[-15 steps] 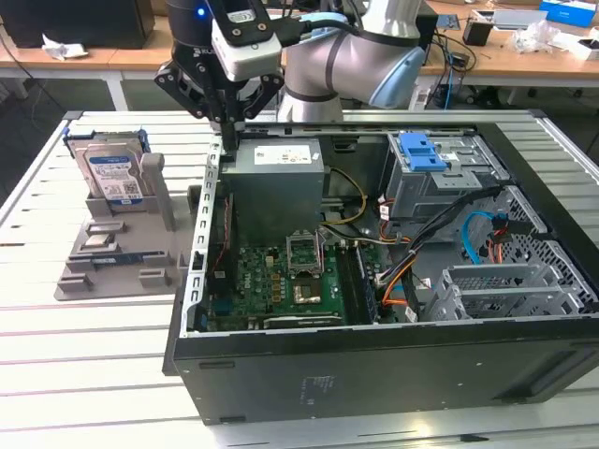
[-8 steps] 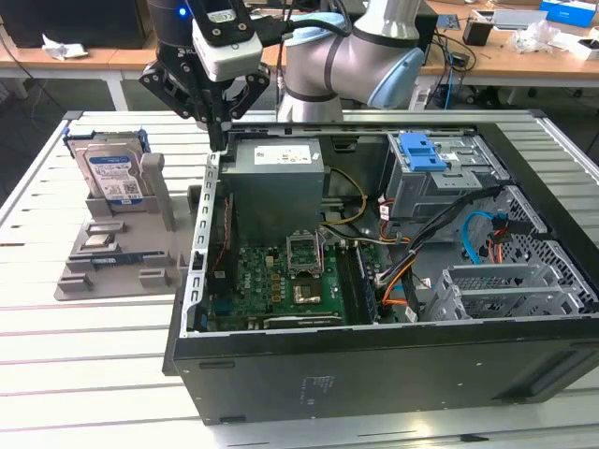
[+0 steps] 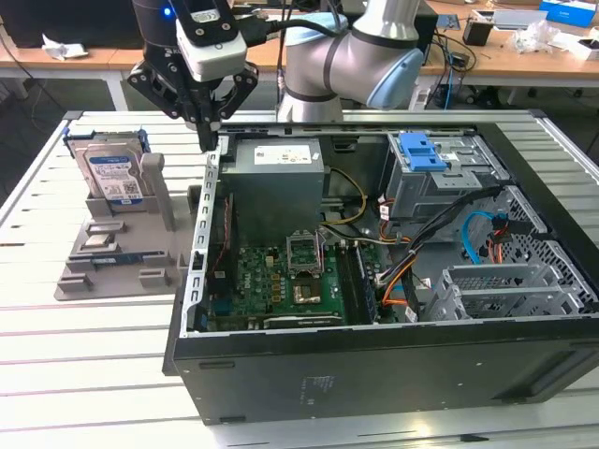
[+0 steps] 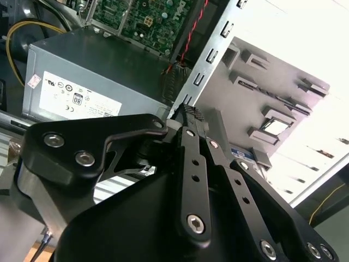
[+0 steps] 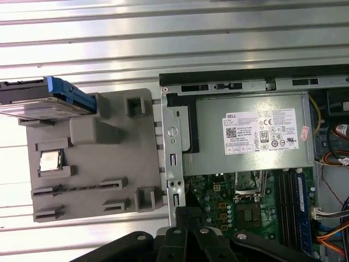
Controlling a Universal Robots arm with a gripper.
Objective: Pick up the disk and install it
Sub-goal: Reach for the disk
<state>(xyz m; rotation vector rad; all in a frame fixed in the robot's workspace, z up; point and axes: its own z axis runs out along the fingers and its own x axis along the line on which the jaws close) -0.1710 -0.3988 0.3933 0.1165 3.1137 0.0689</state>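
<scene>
The disk (image 3: pixel 112 174), silver with a white-and-blue label and a blue carrier, stands upright at the back of a grey holder block (image 3: pixel 122 257) on the exterior view's left. In the first wrist view the disk (image 5: pixel 42 98) is seen edge-on at the block's end. My gripper (image 3: pixel 212 138) hangs shut and holds nothing. It is over the open computer case's wall, between the block and the grey power-supply box (image 3: pixel 278 178), to the exterior view's right of the disk and apart from it. The closed fingers (image 4: pixel 188 117) meet near that metal wall.
The open black computer case (image 3: pixel 374 360) lies on its side on the slatted white table (image 3: pixel 84 365). Inside are the motherboard (image 3: pixel 281 281), a grey drive cage with a blue latch (image 3: pixel 421 150), and loose cables. A small chip (image 5: pixel 50 160) sits in the holder block.
</scene>
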